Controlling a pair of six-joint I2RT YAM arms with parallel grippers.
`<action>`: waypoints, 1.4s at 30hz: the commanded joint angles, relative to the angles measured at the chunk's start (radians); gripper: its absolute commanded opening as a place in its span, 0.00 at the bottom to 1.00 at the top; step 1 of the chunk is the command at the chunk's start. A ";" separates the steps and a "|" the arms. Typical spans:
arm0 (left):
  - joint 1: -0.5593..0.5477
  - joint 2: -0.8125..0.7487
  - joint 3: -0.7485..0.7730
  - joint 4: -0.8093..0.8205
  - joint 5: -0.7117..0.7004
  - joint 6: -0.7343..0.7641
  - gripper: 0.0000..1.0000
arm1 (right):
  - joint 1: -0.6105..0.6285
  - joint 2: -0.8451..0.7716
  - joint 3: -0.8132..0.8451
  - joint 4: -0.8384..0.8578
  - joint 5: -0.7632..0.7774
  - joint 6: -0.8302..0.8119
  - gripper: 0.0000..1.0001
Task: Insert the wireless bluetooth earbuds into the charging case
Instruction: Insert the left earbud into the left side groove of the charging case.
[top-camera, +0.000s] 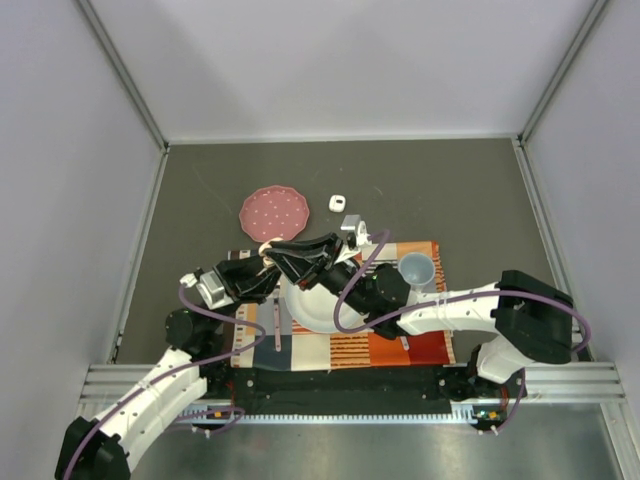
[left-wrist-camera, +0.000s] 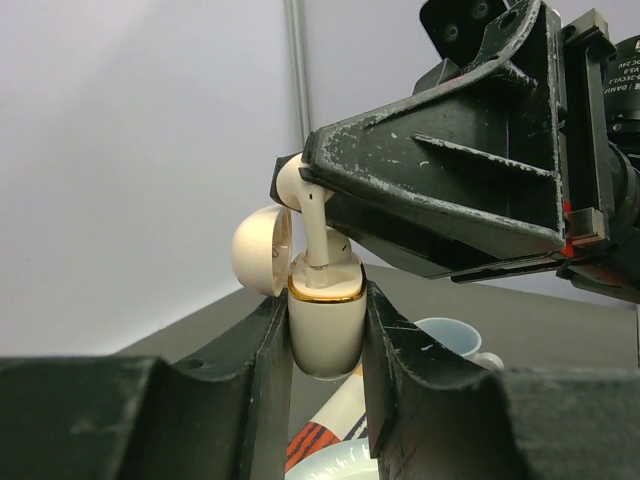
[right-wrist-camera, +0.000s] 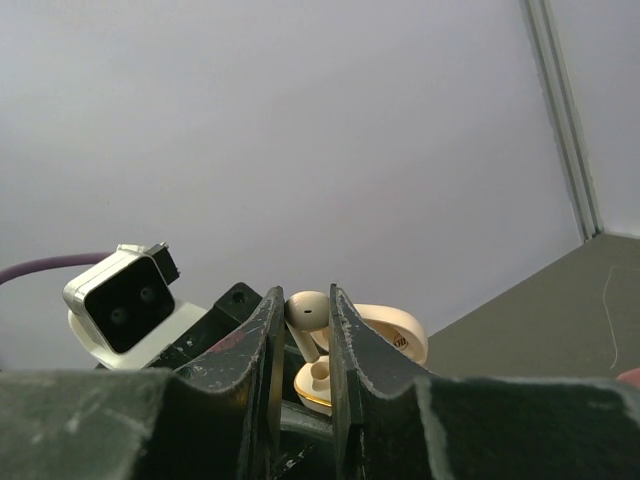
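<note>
My L gripper (left-wrist-camera: 323, 296) clamps glossy cream charging case (left-wrist-camera: 325, 345), gold rim, upright, rounded lid (left-wrist-camera: 260, 250) hinged open. My R gripper (right-wrist-camera: 305, 295) pinches smooth pale earbud (left-wrist-camera: 315, 235), stem vertical, tip down in case.

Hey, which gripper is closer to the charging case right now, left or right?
Left. The left gripper is shut on the open charging case, jaws pressing its sides. The right gripper sits just above it, pinching an earbud whose stem enters the case.

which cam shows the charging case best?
Left wrist: the charging case fills mid-frame, lid open, earbud stem in it. Right wrist shows only part of it between its fingers and the open lid beside them. Top external: a tiny pale speck.
</note>
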 joint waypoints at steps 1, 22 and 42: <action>0.000 -0.015 0.009 0.047 -0.006 0.007 0.00 | 0.013 0.006 0.015 0.296 0.026 0.014 0.00; -0.002 -0.012 0.012 0.055 -0.020 0.006 0.00 | 0.017 -0.001 0.009 0.223 0.013 0.024 0.00; 0.000 -0.019 0.012 0.043 -0.020 0.004 0.00 | 0.039 -0.002 0.041 0.065 0.087 -0.052 0.00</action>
